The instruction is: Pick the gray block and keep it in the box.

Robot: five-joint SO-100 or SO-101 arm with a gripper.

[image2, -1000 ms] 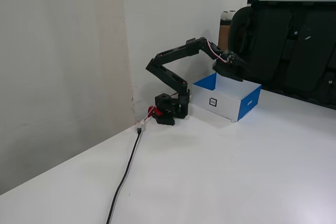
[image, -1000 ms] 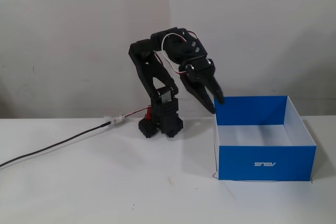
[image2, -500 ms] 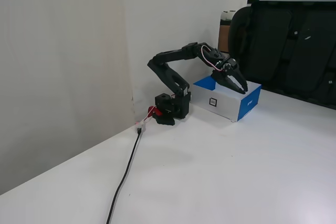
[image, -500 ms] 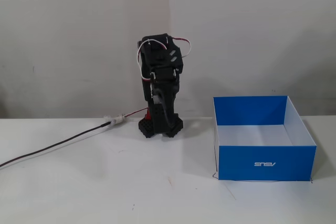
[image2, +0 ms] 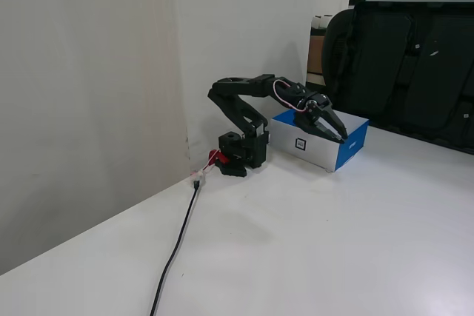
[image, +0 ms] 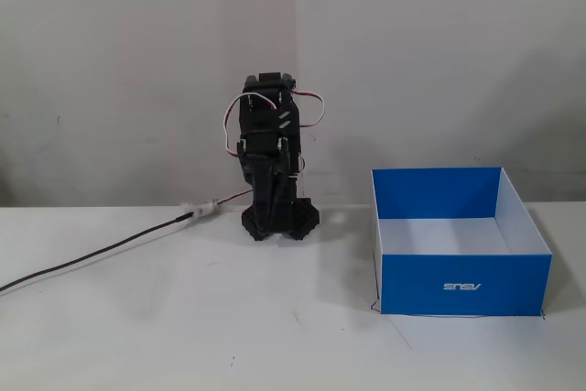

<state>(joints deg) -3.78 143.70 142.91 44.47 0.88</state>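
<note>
- One white table [image: 183, 336] carries everything in both fixed views.
- One blue box [image: 462, 286], white inside, stands on the table. In a fixed view the box [image2: 348, 146] sits just behind the fingertips, and its inside looks bare.
- One black arm [image2: 244, 98] reaches out low from its base [image: 279, 217].
- One gripper [image2: 337, 133] points forward and slightly down above the table; its two fingers lie close together with nothing visible between them.
- One black cable [image2: 174, 249] trails from the base, well behind the fingers.
- No gray block shows in either view.
</note>
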